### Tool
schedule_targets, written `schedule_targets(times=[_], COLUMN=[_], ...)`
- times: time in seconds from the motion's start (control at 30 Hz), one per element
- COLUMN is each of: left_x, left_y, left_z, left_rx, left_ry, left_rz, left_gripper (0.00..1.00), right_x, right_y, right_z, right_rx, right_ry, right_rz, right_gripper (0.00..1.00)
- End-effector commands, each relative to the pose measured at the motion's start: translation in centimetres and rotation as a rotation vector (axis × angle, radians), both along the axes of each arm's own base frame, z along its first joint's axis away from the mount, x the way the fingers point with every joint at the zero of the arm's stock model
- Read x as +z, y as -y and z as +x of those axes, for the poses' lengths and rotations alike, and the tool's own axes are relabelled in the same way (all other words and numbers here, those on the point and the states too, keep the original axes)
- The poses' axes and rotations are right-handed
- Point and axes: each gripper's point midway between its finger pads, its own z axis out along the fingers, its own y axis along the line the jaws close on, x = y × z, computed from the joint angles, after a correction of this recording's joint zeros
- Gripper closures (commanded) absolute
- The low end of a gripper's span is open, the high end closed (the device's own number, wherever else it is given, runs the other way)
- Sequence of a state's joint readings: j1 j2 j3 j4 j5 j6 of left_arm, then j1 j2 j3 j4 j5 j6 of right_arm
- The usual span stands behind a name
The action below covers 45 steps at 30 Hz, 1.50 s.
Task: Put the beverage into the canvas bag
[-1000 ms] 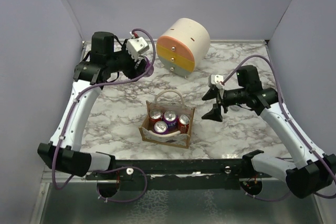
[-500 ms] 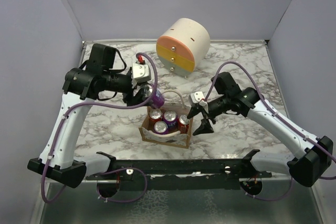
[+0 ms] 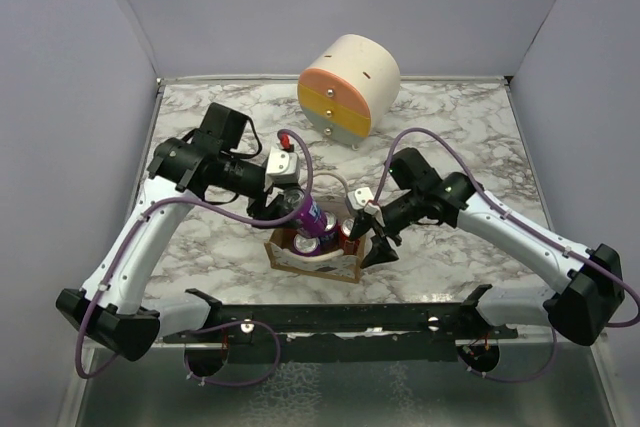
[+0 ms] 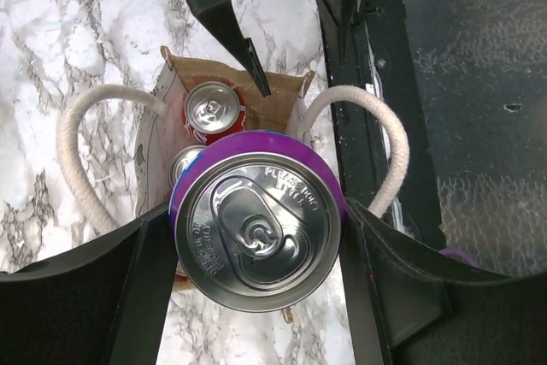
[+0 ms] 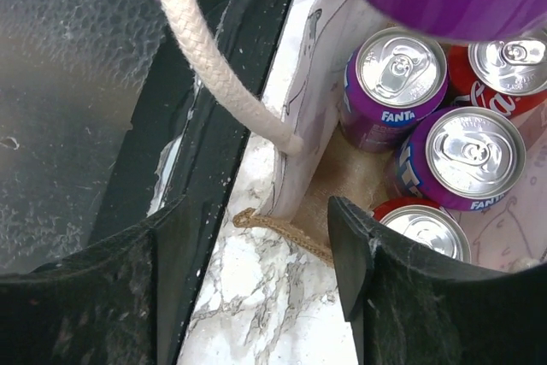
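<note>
Both arms moved in to the canvas bag (image 3: 315, 265) | left gripper (image 3: 287, 205) clamps purple can (image 4: 256, 232) just above it | right gripper (image 5: 256, 211) jaws apart, one each side of its wall | lower can straight into a free spot.

In my right wrist view I read "FANTA" in white on two purple cans (image 5: 397, 83) (image 5: 470, 156), and part of a white Coca-Cola script on a red can (image 5: 511, 70). In my left wrist view, the lid of the held can (image 4: 256, 228) carries embossed lettering that appears to read "PLEASE".
</note>
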<state>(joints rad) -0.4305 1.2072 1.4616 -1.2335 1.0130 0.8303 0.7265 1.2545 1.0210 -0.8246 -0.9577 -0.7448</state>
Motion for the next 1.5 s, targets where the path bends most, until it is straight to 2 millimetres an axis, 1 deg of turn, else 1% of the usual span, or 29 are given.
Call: schedule_targets(times=[0.0, 0.1, 0.3, 0.4, 0.5, 0.83, 1.17, 1.47], left_x=[0.8, 0.0, -0.9, -2.4, -3.2, -4.6, -6.1, -6.6], left_y=[2.1, 2.8, 4.4, 5.1, 5.7, 7.4, 8.2, 8.6], left_z=[0.8, 1.1, 1.2, 0.8, 0.3, -1.5, -2.9, -4.4], left_rx=[-0.105, -0.139, -0.192, -0.219, -0.251, -0.372, -0.431, -0.475], left_ry=[0.093, 0.097, 0.090, 0.060, 0.049, 0.015, -0.018, -0.055], left_rz=[-0.116, -0.130, -0.172, -0.162, -0.163, -0.170, -0.148, -0.138], left_gripper=[1.00, 1.00, 1.00, 1.00, 1.00, 1.00, 1.00, 1.00], right_x=[-0.6, -0.9, -1.6, -1.6, -1.5, -1.6, -1.3, -0.7], right_y=[-0.1, 0.2, 0.9, 1.2, 1.5, 1.8, 2.1, 2.5], right_z=[0.2, -0.1, -0.7, -0.8, -0.9, -1.1, -0.9, -0.3], right_rx=[-0.007, -0.009, -0.012, -0.020, -0.027, -0.023, -0.042, -0.066], right_ry=[0.008, 0.002, 0.000, 0.016, 0.026, 0.014, 0.003, 0.010], right_rz=[-0.005, -0.013, -0.023, -0.023, -0.022, -0.006, 0.017, 0.044], right_gripper=[0.39, 0.42, 0.48, 0.51, 0.51, 0.53, 0.53, 0.52])
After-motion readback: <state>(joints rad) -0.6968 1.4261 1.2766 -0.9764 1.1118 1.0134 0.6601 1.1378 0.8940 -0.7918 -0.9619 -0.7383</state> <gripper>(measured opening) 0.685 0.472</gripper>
